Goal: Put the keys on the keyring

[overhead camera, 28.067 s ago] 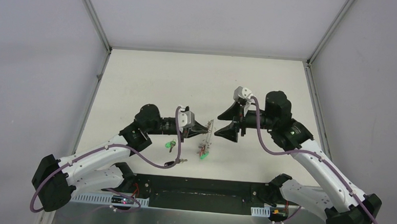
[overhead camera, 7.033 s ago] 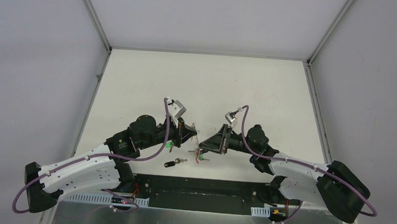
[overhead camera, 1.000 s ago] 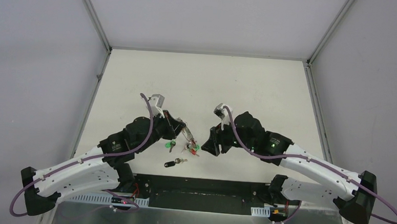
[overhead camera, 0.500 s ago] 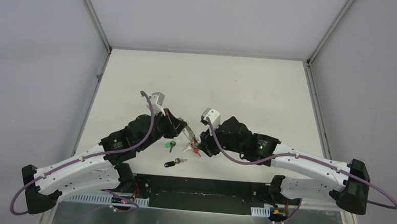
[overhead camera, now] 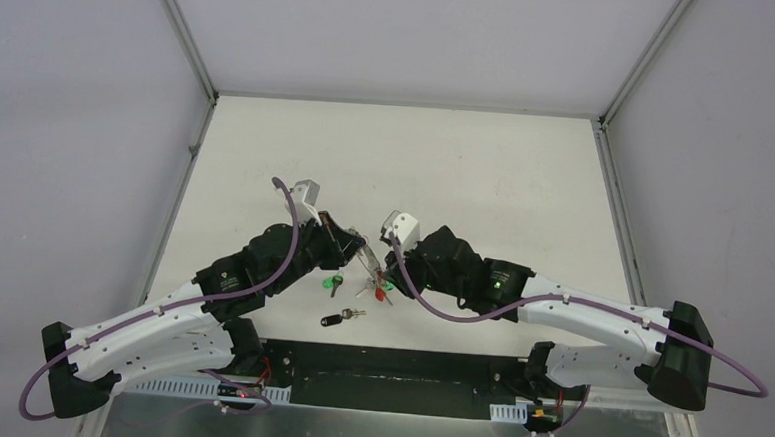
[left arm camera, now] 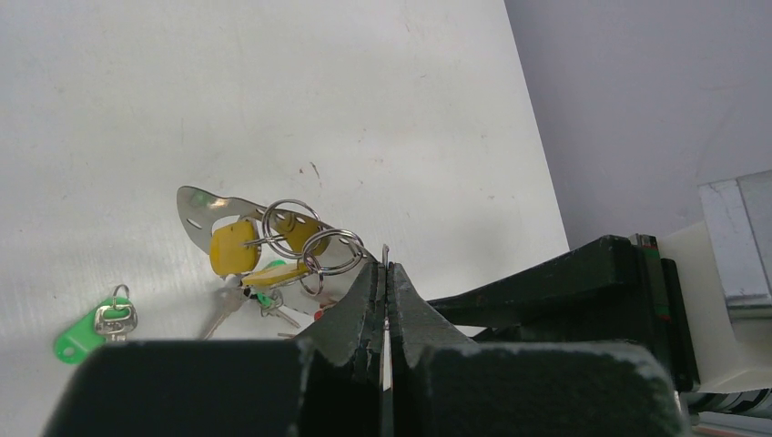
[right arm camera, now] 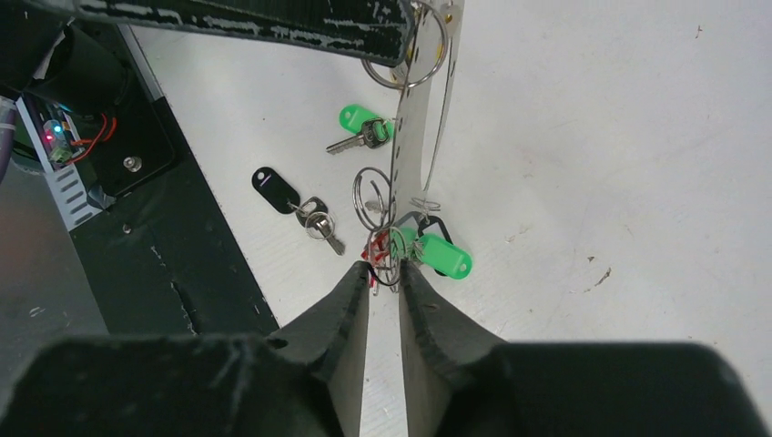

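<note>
The left hand was closed tight on the thin metal edge of the keyring, holding it raised above the table with its yellow-capped keys and small split rings hanging from the band. The right hand sat at the lower end of the keyring. Its fingers were narrowly apart, with a small ring and a red cap between the tips. Whether they were clamped on these could not be told. A green tag hung just beside the tips. The green key and the black key lay flat on the table, apart from each other and off the keyring, the black one nearer the dark base plate.
</note>
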Action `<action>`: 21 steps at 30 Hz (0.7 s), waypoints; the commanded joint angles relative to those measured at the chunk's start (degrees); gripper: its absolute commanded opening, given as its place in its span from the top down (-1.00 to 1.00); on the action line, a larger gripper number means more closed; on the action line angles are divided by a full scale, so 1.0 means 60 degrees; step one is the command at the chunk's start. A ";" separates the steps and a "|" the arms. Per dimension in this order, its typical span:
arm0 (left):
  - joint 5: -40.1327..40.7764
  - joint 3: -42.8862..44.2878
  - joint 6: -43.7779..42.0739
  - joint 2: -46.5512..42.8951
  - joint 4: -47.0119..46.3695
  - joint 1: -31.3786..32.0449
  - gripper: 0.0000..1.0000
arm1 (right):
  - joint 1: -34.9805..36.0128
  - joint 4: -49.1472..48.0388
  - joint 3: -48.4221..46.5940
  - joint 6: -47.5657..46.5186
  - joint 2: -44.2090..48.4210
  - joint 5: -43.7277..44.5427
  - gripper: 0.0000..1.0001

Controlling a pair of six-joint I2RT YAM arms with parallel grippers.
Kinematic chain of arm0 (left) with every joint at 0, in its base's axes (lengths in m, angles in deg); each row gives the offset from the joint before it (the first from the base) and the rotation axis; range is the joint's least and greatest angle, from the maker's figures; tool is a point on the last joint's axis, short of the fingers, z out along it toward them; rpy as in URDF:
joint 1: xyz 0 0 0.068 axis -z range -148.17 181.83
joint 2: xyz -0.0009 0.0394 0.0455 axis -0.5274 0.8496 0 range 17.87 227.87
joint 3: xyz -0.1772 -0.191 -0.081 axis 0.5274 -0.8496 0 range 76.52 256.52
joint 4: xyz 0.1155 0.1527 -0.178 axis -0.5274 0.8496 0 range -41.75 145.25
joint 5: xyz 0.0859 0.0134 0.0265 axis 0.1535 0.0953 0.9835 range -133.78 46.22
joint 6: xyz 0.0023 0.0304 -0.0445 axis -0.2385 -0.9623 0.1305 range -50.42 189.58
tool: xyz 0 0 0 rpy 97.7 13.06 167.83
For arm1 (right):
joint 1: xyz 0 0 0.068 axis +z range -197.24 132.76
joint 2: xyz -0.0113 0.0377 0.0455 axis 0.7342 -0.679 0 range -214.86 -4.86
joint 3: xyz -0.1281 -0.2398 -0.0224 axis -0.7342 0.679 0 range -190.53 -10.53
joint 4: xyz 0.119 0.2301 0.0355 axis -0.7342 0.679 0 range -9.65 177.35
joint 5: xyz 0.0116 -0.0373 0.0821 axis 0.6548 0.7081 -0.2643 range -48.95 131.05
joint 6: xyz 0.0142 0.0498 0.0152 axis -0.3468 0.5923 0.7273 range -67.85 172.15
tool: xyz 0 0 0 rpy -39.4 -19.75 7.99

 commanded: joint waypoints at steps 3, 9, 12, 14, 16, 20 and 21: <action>0.0076 0.0306 0.0204 -0.0132 -0.0279 0.0087 1.00 | 0.0061 -0.0640 -0.0437 -0.0488 -0.0015 0.0091 0.62; 0.0078 0.0271 0.0232 -0.0145 -0.0272 0.0085 1.00 | 0.0058 -0.0619 -0.0587 -0.0584 -0.0282 -0.0087 0.67; 0.0062 0.0267 0.0237 -0.0152 -0.0255 0.0084 1.00 | 0.0058 -0.0608 -0.0616 -0.0584 -0.0302 -0.0092 0.93; 0.0062 0.0274 0.0228 -0.0178 -0.0244 0.0082 1.00 | 0.0055 -0.0550 -0.0620 -0.0577 -0.0249 -0.0057 1.00; 0.0072 0.0292 0.0219 -0.0186 -0.0227 0.0083 1.00 | 0.0060 -0.0522 -0.0581 -0.0698 -0.0146 -0.0024 1.00; 0.0091 0.0305 0.0192 -0.0192 -0.0173 0.0083 1.00 | 0.0044 -0.0306 -0.0651 -0.0965 0.0050 -0.0084 1.00; 0.0104 0.0307 0.0203 -0.0192 -0.0168 0.0091 1.00 | 0.0043 -0.0213 -0.0693 -0.0978 0.0088 -0.0098 1.00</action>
